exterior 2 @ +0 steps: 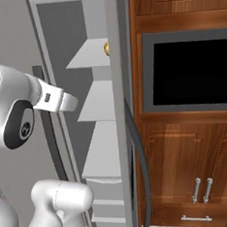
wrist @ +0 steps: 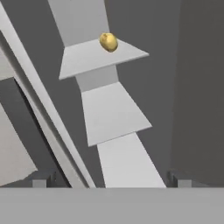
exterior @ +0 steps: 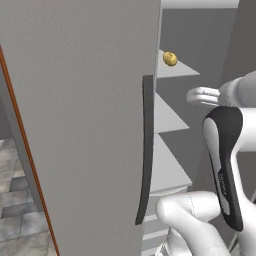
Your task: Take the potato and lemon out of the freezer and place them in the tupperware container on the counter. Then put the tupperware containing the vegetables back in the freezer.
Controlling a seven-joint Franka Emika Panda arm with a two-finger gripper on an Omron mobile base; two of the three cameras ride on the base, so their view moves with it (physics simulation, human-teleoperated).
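The freezer (exterior: 90, 125) stands open, and my pincer (wrist: 111, 181) is released and carries nothing, its two tips apart and aimed into the compartment from above. One small yellowish thing (wrist: 108, 42) sits on an upper shelf (wrist: 87, 57) near that shelf's back edge, towards its right corner. It looks lumpy, so I take it for the potato, though from here I cannot rule out the lemon. The reach is my first worry, since the thing lies ahead of my tips, with two lower shelves beneath it. Descending too steeply, I could knock a shelf's front edge. The open door (exterior 2: 119, 110) is close beside my arm, so a wide swing might catch it. A rounded thing can also roll from a glancing touch, back against the wall.
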